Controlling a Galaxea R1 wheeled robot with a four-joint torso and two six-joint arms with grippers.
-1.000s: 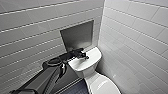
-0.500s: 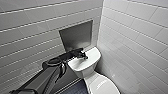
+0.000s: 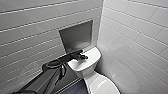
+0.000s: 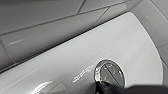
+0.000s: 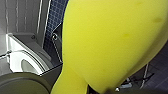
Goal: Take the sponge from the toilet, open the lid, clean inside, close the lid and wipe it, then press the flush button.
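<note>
The white toilet (image 3: 88,64) stands in the corner, its lid (image 3: 103,86) down. My left arm reaches in over the tank top, and the left gripper (image 3: 83,57) hovers above its middle. In the left wrist view the round shiny flush button (image 4: 110,73) sits in the white tank top, with the dark tip of my shut left gripper (image 4: 103,87) at the button's near edge. The yellow sponge (image 5: 110,42) bulges large in the right wrist view, held in my right gripper.
A flat grey panel is set in the tiled wall just behind the tank. White tiled walls close in on both sides of the toilet. Dark blue floor tiles (image 3: 75,88) lie beside the bowl.
</note>
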